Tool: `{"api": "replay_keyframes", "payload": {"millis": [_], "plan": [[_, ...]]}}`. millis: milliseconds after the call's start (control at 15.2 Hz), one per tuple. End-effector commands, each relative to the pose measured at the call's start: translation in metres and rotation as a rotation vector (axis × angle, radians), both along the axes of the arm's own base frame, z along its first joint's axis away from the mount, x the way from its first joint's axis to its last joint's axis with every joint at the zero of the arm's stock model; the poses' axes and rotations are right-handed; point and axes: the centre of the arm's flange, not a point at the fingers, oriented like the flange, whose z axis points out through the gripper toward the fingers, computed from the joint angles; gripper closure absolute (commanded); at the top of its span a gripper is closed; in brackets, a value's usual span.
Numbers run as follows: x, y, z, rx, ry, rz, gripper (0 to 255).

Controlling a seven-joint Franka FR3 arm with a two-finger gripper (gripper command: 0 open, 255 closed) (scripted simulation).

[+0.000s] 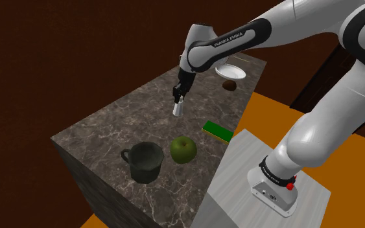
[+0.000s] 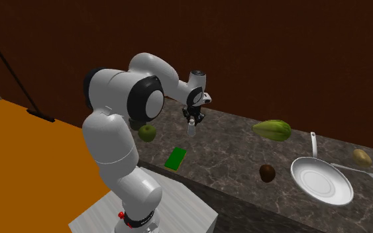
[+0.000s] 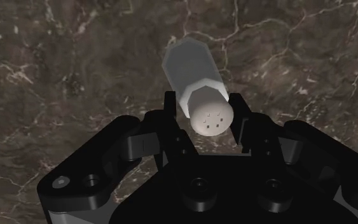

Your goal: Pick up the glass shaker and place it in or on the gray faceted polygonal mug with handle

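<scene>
The black gripper [image 1: 179, 97] is clamped on a translucent, faceted shaker [image 1: 178, 109] just below its perforated white cap, with the shaker still standing on the middle of the dark, white-veined marble worktop [image 1: 103, 133]. The lift and the carry are left. The dark grey angular mug [image 1: 146, 161] stands near the worktop's end, with a green apple [image 1: 183, 149] just beside it.

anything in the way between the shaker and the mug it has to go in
Nothing visible. The hand is at the shaker, which still stands on the counter; the mug stands open. A green apple sits beside the mug, off the direct line.
</scene>
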Motion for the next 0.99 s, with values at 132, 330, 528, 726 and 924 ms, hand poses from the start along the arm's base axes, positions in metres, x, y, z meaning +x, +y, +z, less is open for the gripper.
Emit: {"api": "replay_keyframes", "payload": {"millis": [132,330,528,726,924], "plan": [[0.0,0.0,0.0,0.0,0.001,0.0,255],[0.0,0.0,0.01,0.0,0.001,0.0,255],[0.0,0.0,0.026,0.0,0.001,0.0,255],[0.0,0.0,0.042,0.0,0.001,0.0,255],[0.0,0.0,0.058,0.0,0.001,0.0,255]]}}
